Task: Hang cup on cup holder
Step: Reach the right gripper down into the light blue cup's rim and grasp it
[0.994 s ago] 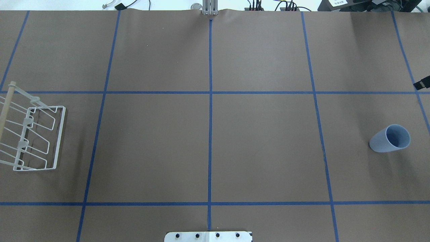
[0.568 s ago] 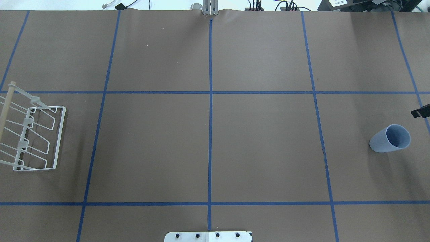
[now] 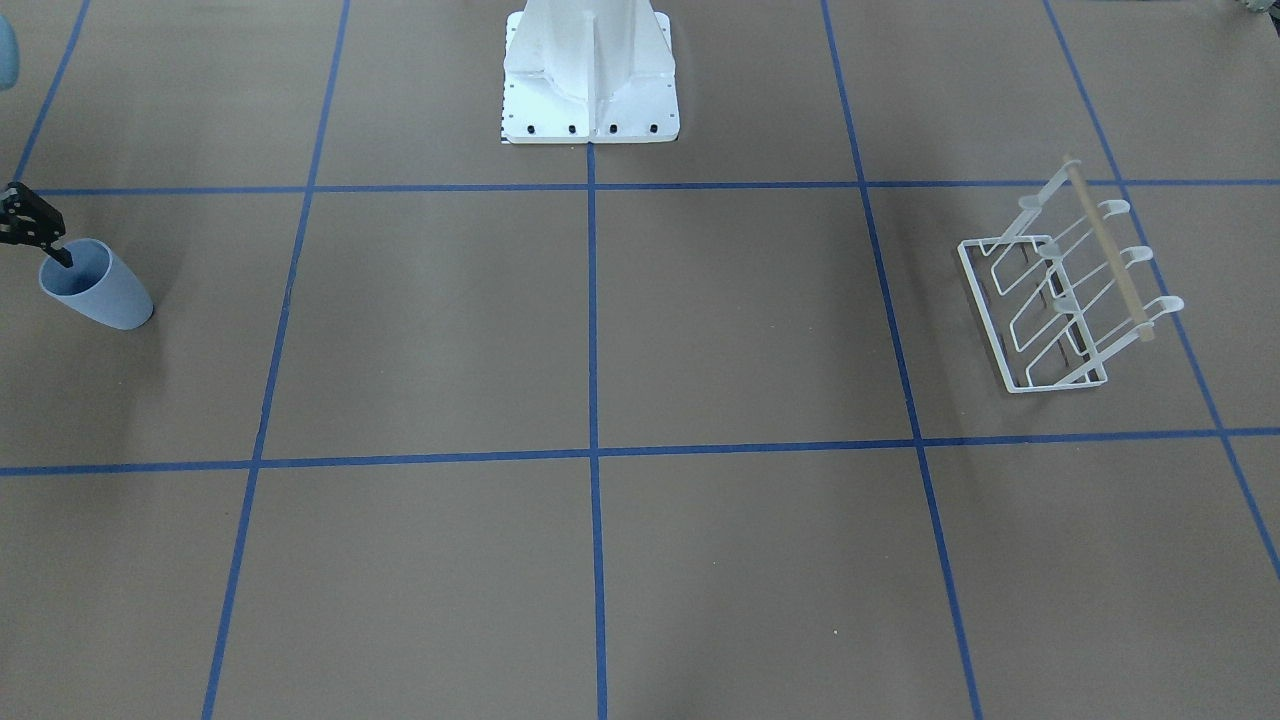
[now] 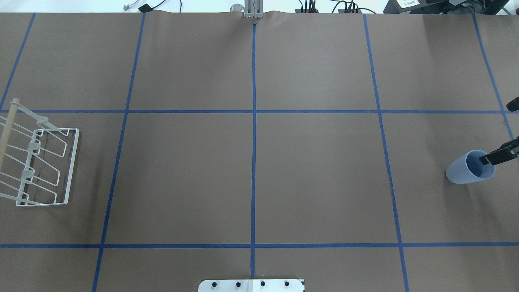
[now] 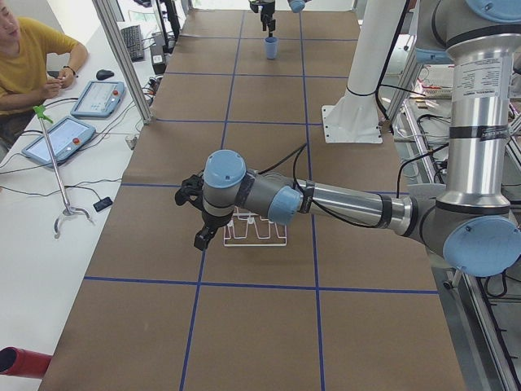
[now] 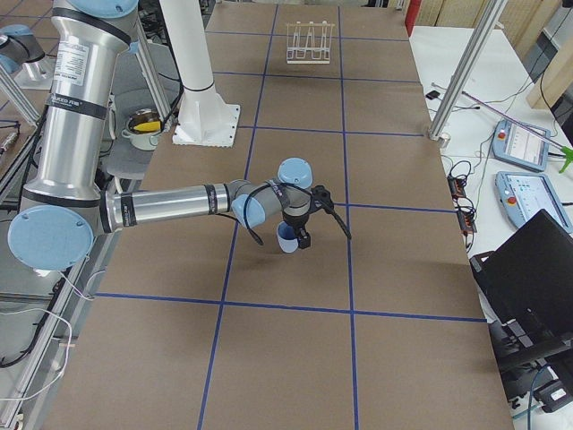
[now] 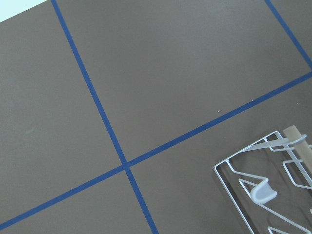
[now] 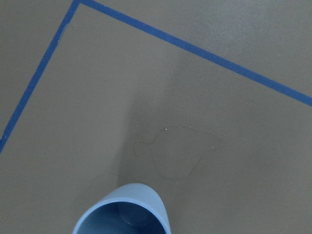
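Observation:
The pale blue cup (image 4: 466, 169) stands upright at the table's right end; it also shows in the front-facing view (image 3: 105, 292) and the right wrist view (image 8: 124, 212). My right gripper (image 4: 498, 132) is open. One of its fingers (image 4: 495, 156) dips into the cup's mouth and the other stays outside, close to the cup. The white wire cup holder (image 4: 44, 166) with its wooden rod stands at the table's left end, empty. My left gripper (image 5: 195, 218) hovers beside the holder (image 5: 259, 231); I cannot tell whether it is open or shut.
The white robot base (image 3: 590, 75) stands at the middle of the near table edge. Blue tape lines (image 4: 254, 134) grid the brown table. An operator (image 5: 24, 57) sits at a side desk with tablets.
My right gripper has moved toward the near edge, from beyond the cup to over it. One finger now reaches into the cup's mouth, and the second finger has come into view.

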### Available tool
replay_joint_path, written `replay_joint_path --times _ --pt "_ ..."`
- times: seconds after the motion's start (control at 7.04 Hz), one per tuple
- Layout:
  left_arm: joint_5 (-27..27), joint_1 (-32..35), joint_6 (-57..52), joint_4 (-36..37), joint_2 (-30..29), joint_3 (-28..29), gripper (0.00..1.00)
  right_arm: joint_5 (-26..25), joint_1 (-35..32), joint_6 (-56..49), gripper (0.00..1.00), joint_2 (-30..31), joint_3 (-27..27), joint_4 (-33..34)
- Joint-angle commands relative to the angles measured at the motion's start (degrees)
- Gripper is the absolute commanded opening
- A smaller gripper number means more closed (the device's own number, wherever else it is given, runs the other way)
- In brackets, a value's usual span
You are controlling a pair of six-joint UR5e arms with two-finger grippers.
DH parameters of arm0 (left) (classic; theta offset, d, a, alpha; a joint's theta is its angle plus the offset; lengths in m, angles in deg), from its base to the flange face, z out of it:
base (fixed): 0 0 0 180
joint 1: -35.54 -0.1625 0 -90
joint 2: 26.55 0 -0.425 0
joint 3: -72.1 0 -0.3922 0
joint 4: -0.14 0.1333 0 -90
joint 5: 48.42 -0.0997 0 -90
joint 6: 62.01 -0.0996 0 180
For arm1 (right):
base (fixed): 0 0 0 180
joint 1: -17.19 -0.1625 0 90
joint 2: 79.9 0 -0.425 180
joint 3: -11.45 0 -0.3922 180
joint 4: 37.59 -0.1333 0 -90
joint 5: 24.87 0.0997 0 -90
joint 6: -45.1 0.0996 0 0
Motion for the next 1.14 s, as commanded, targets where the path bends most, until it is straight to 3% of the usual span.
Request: replay_joint_path --times 0.0,0.28,0.71,0.99 --pt "0.0 0.0 0.0 -0.03 0.05 0.03 0.99 -0.03 2.3 -0.1 0.49 0.31 -0.61 -0.04" --pt "0.0 0.0 0.0 -0.03 -0.04 -0.06 0.99 -0.12 2.75 -0.72 0.01 0.04 -0.79 -0.04" --pt "0.0 0.0 0.0 -0.03 0.05 -0.06 0.99 0.4 0.92 -1.07 0.0 -1.35 -0.01 -0.04" --pt "0.0 0.0 0.18 -0.03 -0.47 -0.93 0.99 0.85 -1.98 -0.02 0.0 -8.01 -0.35 -0.13"
